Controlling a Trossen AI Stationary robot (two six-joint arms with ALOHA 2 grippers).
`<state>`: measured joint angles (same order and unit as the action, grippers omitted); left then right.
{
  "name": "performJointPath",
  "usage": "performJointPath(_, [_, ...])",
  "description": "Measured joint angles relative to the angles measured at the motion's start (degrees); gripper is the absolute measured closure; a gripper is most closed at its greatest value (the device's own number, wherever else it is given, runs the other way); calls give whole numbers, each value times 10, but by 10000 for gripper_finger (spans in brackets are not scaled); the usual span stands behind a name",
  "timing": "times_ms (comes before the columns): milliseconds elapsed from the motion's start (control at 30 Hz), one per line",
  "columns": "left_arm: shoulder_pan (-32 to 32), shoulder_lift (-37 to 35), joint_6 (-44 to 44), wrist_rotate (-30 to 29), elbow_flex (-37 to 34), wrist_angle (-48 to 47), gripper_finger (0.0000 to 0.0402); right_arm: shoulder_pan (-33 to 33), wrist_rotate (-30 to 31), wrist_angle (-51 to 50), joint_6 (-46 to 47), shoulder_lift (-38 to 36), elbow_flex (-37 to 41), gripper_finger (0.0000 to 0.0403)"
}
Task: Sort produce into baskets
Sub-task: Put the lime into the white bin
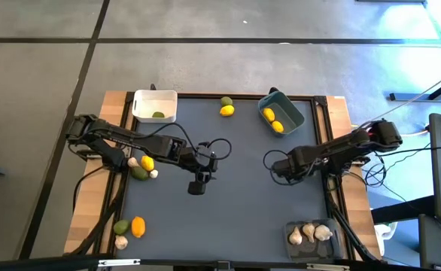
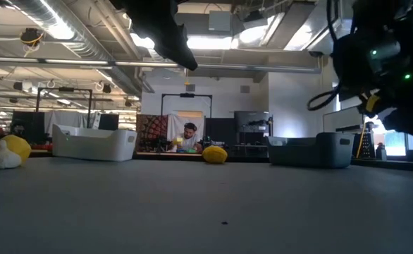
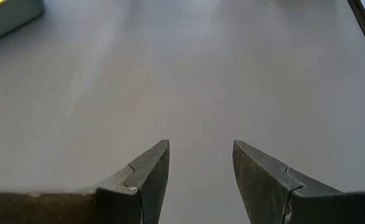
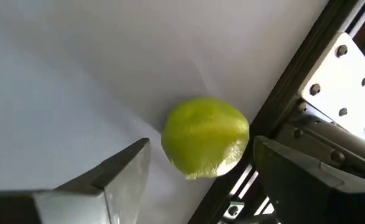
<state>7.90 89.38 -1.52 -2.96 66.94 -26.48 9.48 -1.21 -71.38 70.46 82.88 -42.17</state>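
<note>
My right gripper point(image 1: 275, 162) is open over the right half of the dark mat. In its wrist view point(image 4: 200, 148) its fingers stand on either side of a green fruit point(image 4: 205, 135) that lies beside the dark frame rail. I cannot tell whether a finger touches the fruit. The arm hides it in the high view. My left gripper point(image 1: 198, 186) is open and empty over the bare middle of the mat point(image 3: 201, 155). The white basket point(image 1: 155, 105) holds a green fruit. The blue-grey basket point(image 1: 281, 114) holds two yellow fruits. The clear basket point(image 1: 311, 234) holds garlic bulbs.
A green and a yellow fruit point(image 1: 226, 106) lie at the far edge between the white and blue-grey baskets. A yellow fruit, a green fruit and garlic point(image 1: 141, 166) lie under the left arm. A green fruit, an orange fruit and a garlic bulb point(image 1: 129, 229) lie at the near left.
</note>
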Motion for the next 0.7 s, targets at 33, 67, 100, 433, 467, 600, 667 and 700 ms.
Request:
performJointPath(33, [0,0,0,0,0,0,229,-3,0,1,-3,5,0,121])
performJointPath(67, [0,0,0,0,0,0,229,-7,0,2,-4,10,0,121])
performJointPath(100, [0,0,0,0,0,0,229,-11,1,2,-6,15,0,121])
performJointPath(433, [0,0,0,0,0,0,229,-25,-14,16,-53,68,0,121])
performJointPath(467, [0,0,0,0,0,0,229,-24,-15,16,-60,73,0,121])
performJointPath(600, [0,0,0,0,0,0,229,-24,-9,15,-77,90,0,129])
performJointPath(667, [0,0,0,0,0,0,229,-24,-9,16,-81,93,0,144])
performJointPath(700, [0,0,0,0,0,0,229,-24,-9,17,-83,93,0,155])
